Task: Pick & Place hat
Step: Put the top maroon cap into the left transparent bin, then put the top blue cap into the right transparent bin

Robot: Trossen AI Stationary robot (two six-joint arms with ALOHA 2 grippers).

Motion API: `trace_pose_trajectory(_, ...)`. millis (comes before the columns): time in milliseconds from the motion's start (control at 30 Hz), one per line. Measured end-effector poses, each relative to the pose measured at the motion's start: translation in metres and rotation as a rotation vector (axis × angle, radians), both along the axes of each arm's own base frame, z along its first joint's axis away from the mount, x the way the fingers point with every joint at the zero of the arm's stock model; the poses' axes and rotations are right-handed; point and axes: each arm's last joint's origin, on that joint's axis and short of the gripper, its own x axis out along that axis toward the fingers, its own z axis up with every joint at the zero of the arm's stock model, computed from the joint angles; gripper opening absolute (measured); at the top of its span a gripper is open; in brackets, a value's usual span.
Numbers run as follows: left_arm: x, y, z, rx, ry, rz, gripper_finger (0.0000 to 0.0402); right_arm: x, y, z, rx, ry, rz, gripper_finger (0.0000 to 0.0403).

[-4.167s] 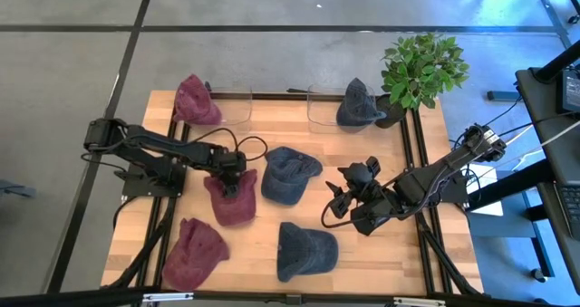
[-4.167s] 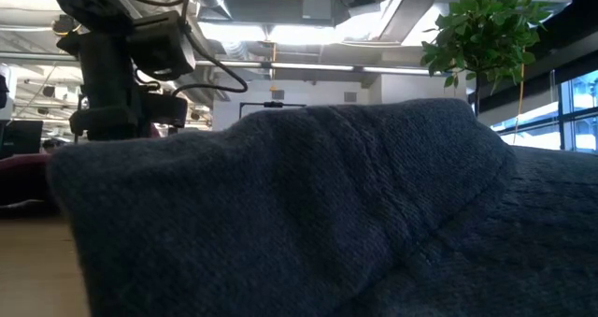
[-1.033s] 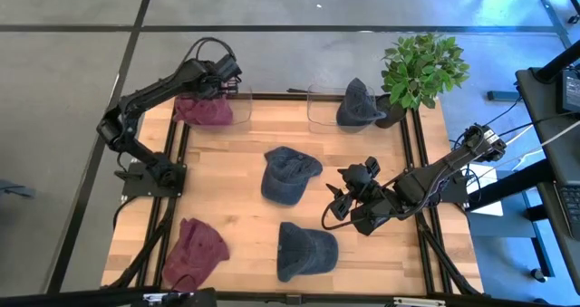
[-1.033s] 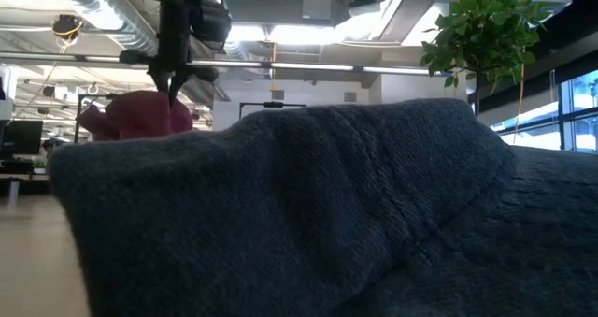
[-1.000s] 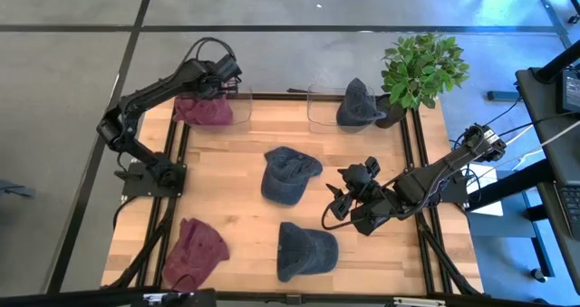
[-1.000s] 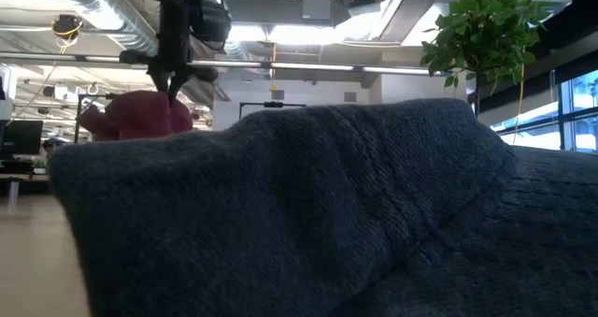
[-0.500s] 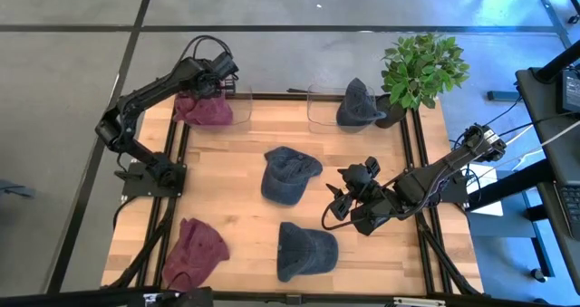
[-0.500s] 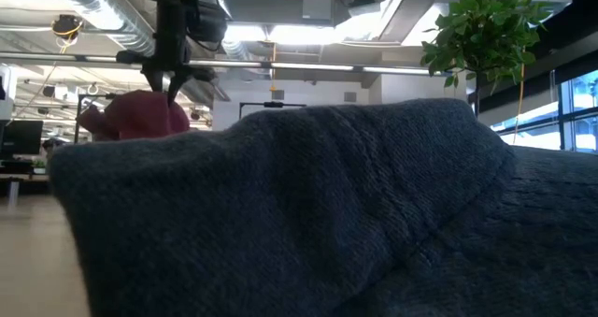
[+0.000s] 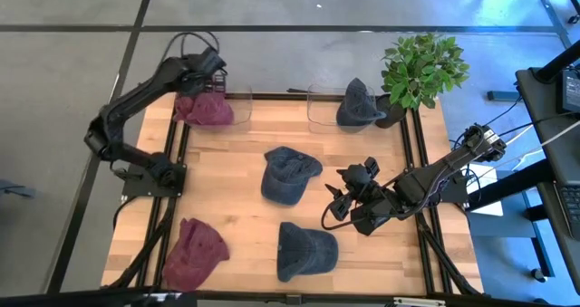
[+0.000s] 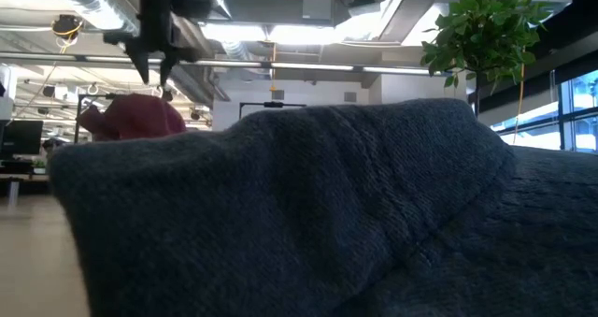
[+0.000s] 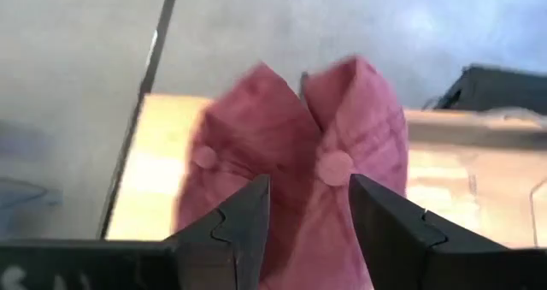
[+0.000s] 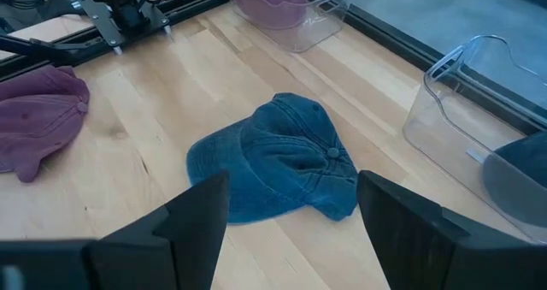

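Note:
Two maroon hats [image 11: 256,145] lie piled in the clear bin [image 9: 237,106] at the table's far left corner; they also show as maroon hats [image 9: 204,110] from above and as a maroon mound [image 10: 131,117] in the low view. My left gripper [image 9: 210,71] hovers open just above them, touching nothing; its own view puts the left gripper [image 11: 309,213] over the hats' crowns. A third maroon hat [image 9: 195,251] lies flat at the near left. My right gripper [image 9: 337,201] waits open at mid-right, facing a blue hat [image 12: 273,157] that lies flat on the wood.
Blue hat [image 9: 290,173] lies mid-table, another blue hat [image 9: 305,250] near the front edge and fills the low view. A second clear bin [image 9: 326,108] at the far edge has a blue hat [image 9: 358,103] in it. A potted plant [image 9: 421,67] stands at the far right corner.
My left gripper has risen and moved toward the table's far edge, carrying a maroon hat from mid-left on the table; the hat is now on the pile in the bin. The right arm has kept still.

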Motion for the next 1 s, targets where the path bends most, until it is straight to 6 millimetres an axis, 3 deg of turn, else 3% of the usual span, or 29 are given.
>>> trace_pose_trajectory(167, -0.016, -0.025, 0.026, 0.082, -0.073, -0.060, 0.0157, 0.002, -0.004, 0.001, -0.034, -0.011, -0.024, 0.0257)
trace_pose_trajectory(300, -0.020, -0.054, 0.048, 0.141, -0.195, -0.260, 0.0157, 0.007, -0.012, 0.001, -0.024, 0.010, -0.023, 0.0257)
trace_pose_trajectory(400, -0.019, -0.077, 0.064, 0.206, -0.309, -0.436, 0.0157, 0.019, -0.033, -0.002, 0.147, 0.047, -0.049, 0.0257)
trace_pose_trajectory(600, -0.018, -0.123, 0.082, 0.295, -0.474, -0.729, 0.0157, 0.050, -0.083, -0.007, 0.186, 0.080, -0.036, 0.0257)
trace_pose_trajectory(767, -0.003, -0.156, 0.058, 0.323, -0.589, -1.040, 0.0157, 0.078, -0.114, -0.028, 0.200, 0.121, -0.013, 0.0257)
trace_pose_trajectory(1000, 0.020, -0.195, 0.010, 0.401, -0.899, -1.480, 0.0157, 0.110, -0.151, -0.088, 0.257, 0.283, -0.093, 0.0257)
